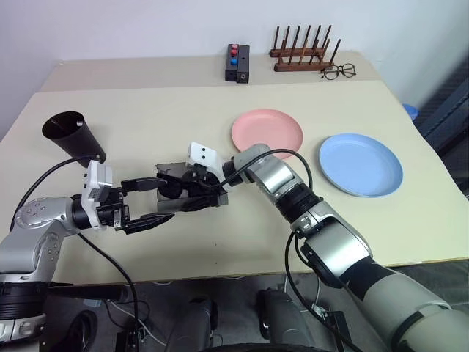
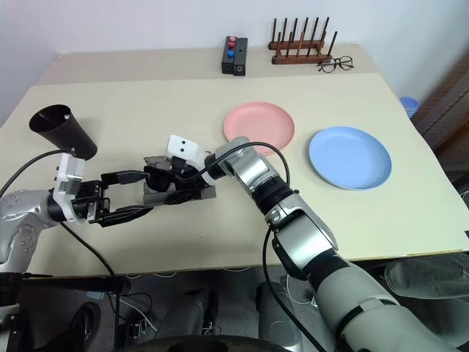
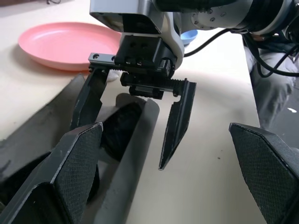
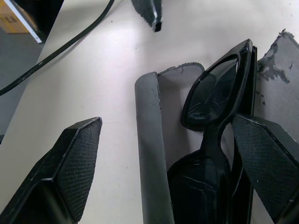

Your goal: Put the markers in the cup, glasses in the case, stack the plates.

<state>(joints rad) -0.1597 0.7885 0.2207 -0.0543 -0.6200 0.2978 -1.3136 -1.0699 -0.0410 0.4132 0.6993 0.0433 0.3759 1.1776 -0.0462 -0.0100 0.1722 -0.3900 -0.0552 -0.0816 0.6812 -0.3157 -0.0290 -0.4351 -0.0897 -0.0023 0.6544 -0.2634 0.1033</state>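
The grey case (image 4: 149, 140) lies open on the table in front of me, with the black glasses (image 4: 210, 93) resting in it. My right gripper (image 1: 176, 192) reaches in from the right and stands open, one finger on either side of the glasses and the case's rolled edge. My left gripper (image 1: 150, 200) faces it from the left, also open and holding nothing, its fingertips (image 3: 74, 158) close to the case's end. The black cup (image 1: 73, 136) stands upright at the far left. The pink plate (image 1: 266, 132) and the blue plate (image 1: 360, 163) lie side by side, apart. The markers are out of view.
At the back stand a black box (image 1: 237, 62) with red and blue buttons, a wooden peg rack (image 1: 300, 53), and thin-rimmed spectacles (image 1: 338, 71) beside it. Cables trail from both arms over the table's near edge (image 1: 220, 275).
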